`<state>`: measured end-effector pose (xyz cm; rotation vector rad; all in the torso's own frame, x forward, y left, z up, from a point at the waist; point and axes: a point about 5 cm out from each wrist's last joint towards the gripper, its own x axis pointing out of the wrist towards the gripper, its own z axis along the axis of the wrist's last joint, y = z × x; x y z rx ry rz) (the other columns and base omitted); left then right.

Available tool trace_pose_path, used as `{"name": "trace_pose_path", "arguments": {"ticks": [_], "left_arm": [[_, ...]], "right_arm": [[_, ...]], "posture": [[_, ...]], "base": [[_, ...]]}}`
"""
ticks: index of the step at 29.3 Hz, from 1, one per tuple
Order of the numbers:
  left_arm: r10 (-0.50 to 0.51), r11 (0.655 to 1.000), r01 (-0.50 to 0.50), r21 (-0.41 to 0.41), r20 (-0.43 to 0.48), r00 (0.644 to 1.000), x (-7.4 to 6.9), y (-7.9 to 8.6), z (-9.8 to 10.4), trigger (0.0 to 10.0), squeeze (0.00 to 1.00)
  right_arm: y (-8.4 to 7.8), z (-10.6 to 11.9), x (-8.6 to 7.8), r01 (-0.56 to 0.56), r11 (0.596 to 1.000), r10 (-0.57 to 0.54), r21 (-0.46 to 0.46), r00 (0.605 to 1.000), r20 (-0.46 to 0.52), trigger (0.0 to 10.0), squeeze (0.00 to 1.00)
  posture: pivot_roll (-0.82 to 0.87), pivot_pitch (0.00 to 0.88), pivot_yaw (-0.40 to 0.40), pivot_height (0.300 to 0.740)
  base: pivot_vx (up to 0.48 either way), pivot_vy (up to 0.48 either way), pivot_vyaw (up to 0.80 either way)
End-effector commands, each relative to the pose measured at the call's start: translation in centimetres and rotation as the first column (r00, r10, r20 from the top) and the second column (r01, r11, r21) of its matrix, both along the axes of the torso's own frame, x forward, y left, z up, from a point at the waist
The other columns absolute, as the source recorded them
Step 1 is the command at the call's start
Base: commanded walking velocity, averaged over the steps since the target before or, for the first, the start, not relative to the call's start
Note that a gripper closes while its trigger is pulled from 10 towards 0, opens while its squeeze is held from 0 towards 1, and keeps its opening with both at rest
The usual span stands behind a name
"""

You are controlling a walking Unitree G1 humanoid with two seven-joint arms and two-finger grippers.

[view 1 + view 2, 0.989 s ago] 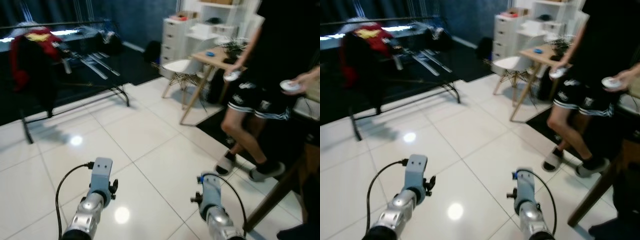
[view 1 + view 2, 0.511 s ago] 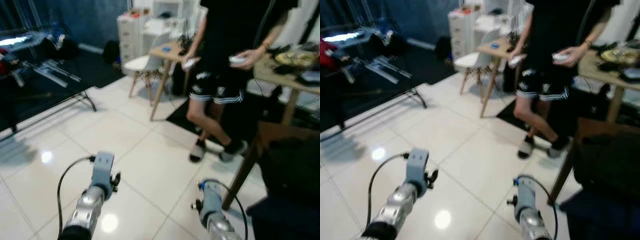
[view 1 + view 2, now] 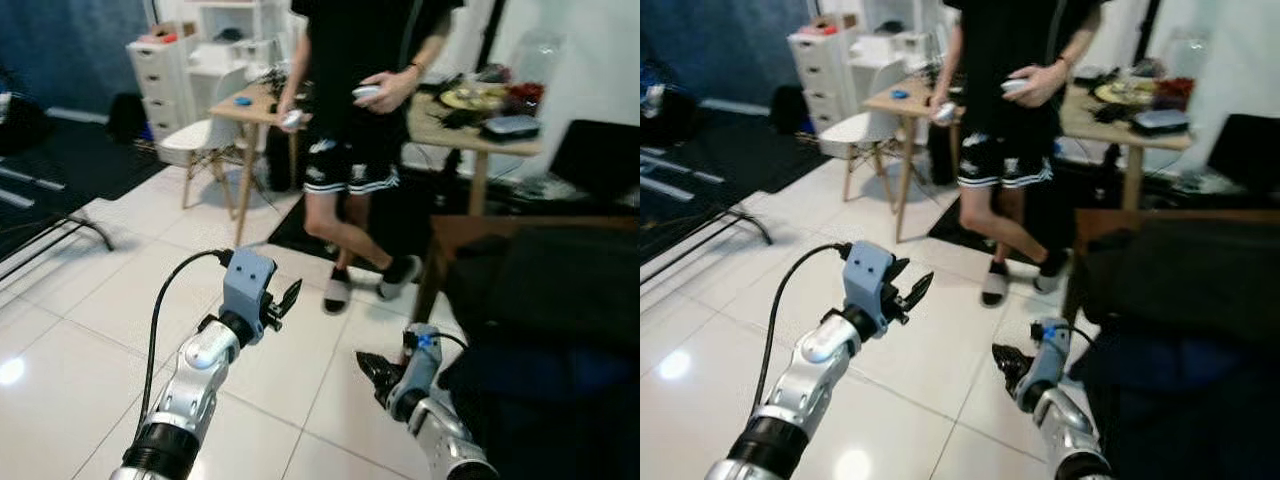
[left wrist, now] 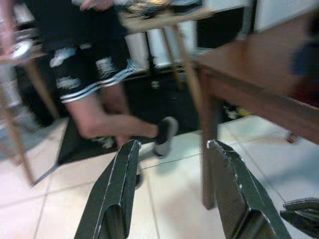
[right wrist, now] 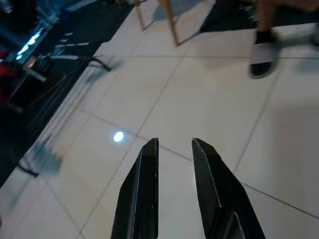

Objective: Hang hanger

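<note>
My left gripper (image 3: 287, 297) is raised over the white tiled floor, its two black fingers (image 4: 119, 189) spread wide with nothing between them. Lower and to the right, my right gripper (image 3: 371, 367) hangs well above the floor, open by a narrower gap and also empty (image 5: 174, 144). At the far left, a black leg of the clothes rack (image 3: 725, 222) reaches onto the tiles. In the right wrist view the rack's foot (image 5: 99, 62) and a red garment (image 5: 5, 74) lie far off in the dark area.
A person in black shirt and shorts (image 3: 350, 110) stands just ahead, holding white controllers. A brown wooden table (image 3: 520, 232) and a dark bulky object (image 3: 560, 310) crowd the right. Behind the person are a light wooden table (image 3: 470, 105), a white chair (image 3: 200, 135) and white drawers (image 3: 165, 65).
The camera has swung right: the rack slid off to the left and the person now stands at centre. My left arm has risen, and both grippers' fingers now show.
</note>
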<state>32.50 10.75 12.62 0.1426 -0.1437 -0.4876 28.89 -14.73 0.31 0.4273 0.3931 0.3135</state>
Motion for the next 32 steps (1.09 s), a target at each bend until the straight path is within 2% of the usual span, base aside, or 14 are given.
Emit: {"name": "trace_pose_path", "arguments": {"ticks": [1,2,3,4,5,6,8,10,14,16,19,20,22,32], "left_arm": [[0.01,0.999,-0.009,0.037,-0.024,1.0,0.0,0.3,-0.6,10.0,0.0],[0.069,0.99,-0.059,0.13,-0.071,0.995,0.3,0.7,-2.0,10.0,0.0],[0.069,0.99,-0.059,0.13,-0.071,0.995,0.3,0.7,-2.0,10.0,0.0],[0.173,0.955,-0.134,0.266,-0.129,0.976,0.5,2.0,-4.1,10.0,0.0],[0.173,0.955,-0.134,0.266,-0.129,0.976,0.5,2.0,-4.1,10.0,0.0],[0.313,0.899,-0.226,0.376,-0.189,0.931,0.0,4.0,-6.8,10.0,0.0],[0.322,0.904,-0.226,0.364,-0.229,0.919,-0.6,4.3,-7.6,10.0,0.0],[0.317,0.907,-0.22,0.36,-0.236,0.919,-0.7,4.3,-7.7,10.0,0.0],[0.287,0.94,-0.205,0.272,-0.308,0.907,-1.7,4.0,-8.6,10.0,0.0],[0.289,0.942,-0.203,0.267,-0.337,0.896,-2.1,4.0,-9.1,10.0,0.0],[0.36,0.918,-0.244,0.314,-0.395,0.845,-2.6,4.8,-10.8,10.0,0.0],[0.36,0.918,-0.244,0.314,-0.395,0.845,-2.6,4.8,-10.8,10.0,0.0],[0.404,0.91,-0.307,0.28,-0.431,0.807,-2.7,5.4,-11.3,10.0,0.0],[0.445,0.895,-0.4,0.196,-0.433,0.784,-2.4,6.3,-10.7,10.0,0.0]], "right_arm": [[0.6,-0.1,-0.1,-0.026,1.0,0.026,0.004,1.0,-0.003,10.0,0.0],[0.5,-0.7,-0.4,-0.037,0.995,0.034,-0.094,0.999,-0.035,10.0,0.0],[0.5,-0.7,-0.4,-0.037,0.995,0.034,-0.094,0.999,-0.035,10.0,0.0],[-0.2,-2.0,-1.1,-0.049,0.946,0.01,-0.319,0.993,-0.121,10.0,0.0],[-0.2,-2.0,-1.1,-0.049,0.946,0.01,-0.319,0.993,-0.121,10.0,0.0],[-2.5,-3.3,-2.2,-0.021,0.813,-0.104,-0.582,0.978,-0.181,10.0,0.0],[-3.2,-3.2,-2.2,0.085,0.846,-0.204,-0.526,0.964,-0.173,10.0,0.0],[-3.3,-3.1,-2.1,0.112,0.861,-0.222,-0.496,0.96,-0.17,10.0,0.0],[-3.1,-2.9,-2.0,0.052,0.853,-0.154,-0.519,0.976,-0.155,10.0,0.0],[-3.0,-2.9,-2.0,0.039,0.851,-0.138,-0.523,0.979,-0.152,10.0,0.0],[-2.8,-3.1,-2.2,0.006,0.834,-0.11,-0.552,0.982,-0.156,10.0,0.0],[-2.8,-3.1,-2.2,0.006,0.834,-0.11,-0.552,0.982,-0.156,10.0,0.0],[-2.6,-3.2,-2.3,0.009,0.821,-0.113,-0.571,0.983,-0.147,10.0,0.0],[-2.4,-3.2,-2.2,0.014,0.82,-0.113,-0.573,0.984,-0.137,10.0,0.0]], "posture": [[0.07,0.0,0.039,0.74],[0.07,0.0,0.039,0.74],[0.07,0.0,0.039,0.74],[0.06,0.0,0.04,0.74],[0.06,0.0,0.04,0.74],[0.07,0.0,0.036,0.74],[0.07,0.0,0.035,0.74],[0.07,0.0,0.035,0.74],[0.07,0.0,0.032,0.74],[0.07,0.0,0.032,0.74],[0.07,0.0,0.03,0.74],[0.07,0.0,0.03,0.74],[0.07,0.0,0.029,0.74],[0.06,0.0,0.029,0.74]], "base": [[0.0,0.0,-0.8],[0.0,0.0,-0.8],[0.0,0.0,-0.8],[0.0,0.0,-0.8],[0.0,0.0,-0.8],[0.0,0.0,-0.8],[0.0,0.0,-0.8],[0.0,0.0,-0.8],[0.0,0.0,-0.2],[0.0,0.0,0.0],[0.0,0.0,0.0],[0.0,0.0,0.0],[0.0,0.0,0.0],[0.0,0.0,0.0]]}}
